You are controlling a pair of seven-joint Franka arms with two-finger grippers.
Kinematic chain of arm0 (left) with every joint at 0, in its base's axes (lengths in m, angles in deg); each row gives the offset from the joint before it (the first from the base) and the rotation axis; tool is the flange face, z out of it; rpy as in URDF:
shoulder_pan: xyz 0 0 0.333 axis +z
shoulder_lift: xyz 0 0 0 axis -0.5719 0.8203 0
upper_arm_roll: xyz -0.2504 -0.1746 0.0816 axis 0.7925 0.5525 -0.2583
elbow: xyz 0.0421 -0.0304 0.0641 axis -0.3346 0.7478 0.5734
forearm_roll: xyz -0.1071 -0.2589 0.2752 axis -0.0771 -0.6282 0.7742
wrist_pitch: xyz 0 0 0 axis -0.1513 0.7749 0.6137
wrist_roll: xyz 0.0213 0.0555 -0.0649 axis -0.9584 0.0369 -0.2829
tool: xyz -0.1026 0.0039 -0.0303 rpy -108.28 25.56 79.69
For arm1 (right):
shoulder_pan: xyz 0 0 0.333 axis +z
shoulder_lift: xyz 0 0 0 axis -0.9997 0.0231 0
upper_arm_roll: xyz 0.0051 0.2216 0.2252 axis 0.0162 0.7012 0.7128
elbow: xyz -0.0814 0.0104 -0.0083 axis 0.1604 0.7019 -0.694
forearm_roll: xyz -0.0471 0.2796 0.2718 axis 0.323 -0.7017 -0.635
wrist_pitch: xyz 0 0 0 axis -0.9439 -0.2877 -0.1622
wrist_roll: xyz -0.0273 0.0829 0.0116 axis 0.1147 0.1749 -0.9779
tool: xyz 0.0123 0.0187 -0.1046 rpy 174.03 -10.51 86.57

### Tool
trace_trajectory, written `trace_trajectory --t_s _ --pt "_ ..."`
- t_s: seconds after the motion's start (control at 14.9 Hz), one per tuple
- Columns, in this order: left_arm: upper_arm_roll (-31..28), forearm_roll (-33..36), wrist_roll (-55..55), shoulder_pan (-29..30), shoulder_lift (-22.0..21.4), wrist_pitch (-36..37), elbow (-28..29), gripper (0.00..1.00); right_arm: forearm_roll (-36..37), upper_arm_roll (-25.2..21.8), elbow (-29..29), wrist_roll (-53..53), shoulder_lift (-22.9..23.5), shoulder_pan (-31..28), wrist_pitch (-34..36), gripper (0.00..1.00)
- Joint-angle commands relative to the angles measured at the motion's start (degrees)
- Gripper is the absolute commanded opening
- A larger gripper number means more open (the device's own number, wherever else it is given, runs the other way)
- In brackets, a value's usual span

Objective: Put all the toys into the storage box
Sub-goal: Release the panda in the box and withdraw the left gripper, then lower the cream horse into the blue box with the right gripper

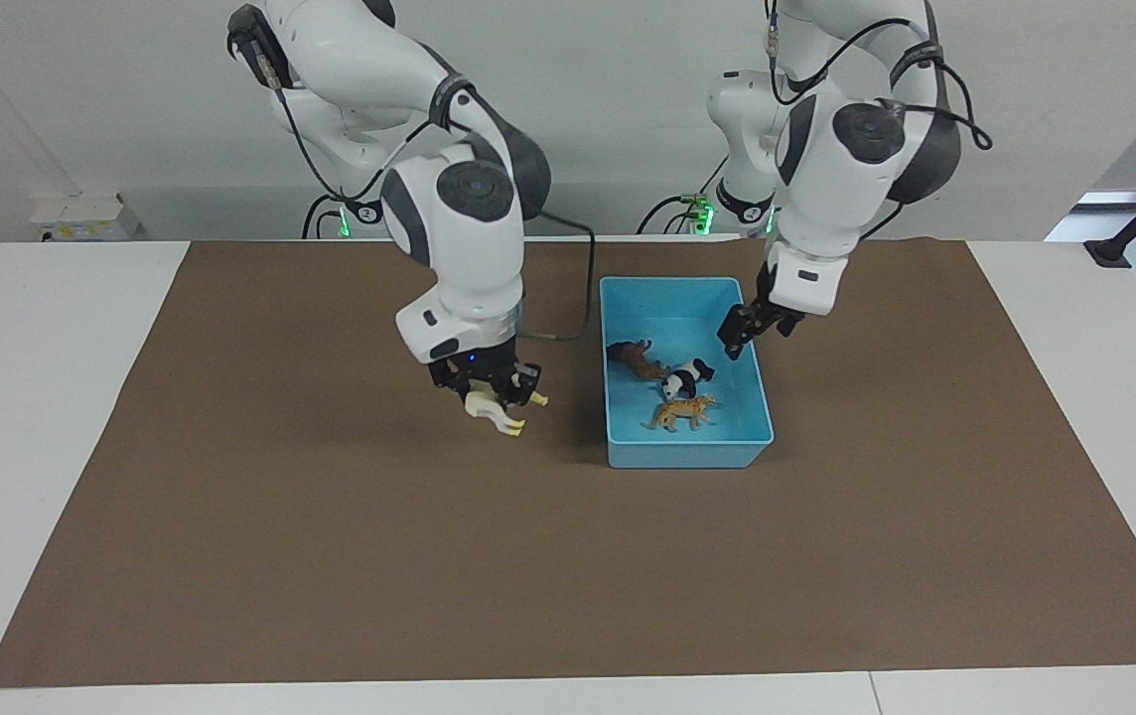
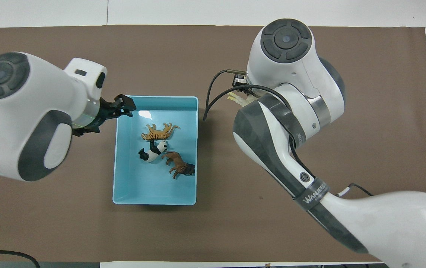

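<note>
Facing view: right hand (image 1: pixel 491 389) hangs in the air over the brown mat (image 1: pixel 330 556), beside the storage box (image 1: pixel 687 455) toward the right arm's end of the desk (image 1: pixel 32 397), fingers clamped on the cream-white horse (image 1: pixel 495 409). Horse is lifted clear of the mat and tilted, legs sticking out below the fingers. Overhead view mostly hides it under the arm; only a pale bit of the horse (image 2: pixel 237 98) shows.

Left hand (image 1: pixel 749 332) is raised over the box edge on the left arm's side, holding nothing. Overhead view shows the left hand (image 2: pixel 120 109) at the box corner far from the robots; can't tell how wide its fingers are set.

Three toys lie inside the box, close together: lion (image 1: pixel 634 358) nearest the robots, panda (image 1: pixel 687 377) in the middle touching the lion, tiger (image 1: pixel 682 412) farthest from the robots, just beside the panda.
</note>
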Motion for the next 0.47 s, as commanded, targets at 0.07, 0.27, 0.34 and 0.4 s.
trace_trajectory --t_s 0.07,0.27,0.34,0.4 --pt "0.30 0.05 16.44 7.93 -0.24 9.41 -6.05 1.00 -2.59 0.59 9.35 4.56 0.79 6.35 5.61 0.00" --pt "0.21 0.05 24.12 11.63 -0.60 12.06 -6.85 1.00 -4.43 0.33 11.58 15.22 1.85 16.30 -2.87 0.00" --pt "0.21 0.22 24.48 11.99 -0.60 12.68 -7.02 1.00 -6.18 0.24 11.23 15.23 2.28 17.54 -5.34 0.00" --pt "0.12 0.83 24.75 12.08 -0.86 13.73 -7.46 1.00 -6.37 0.32 9.92 15.14 2.46 17.63 -8.85 0.00"
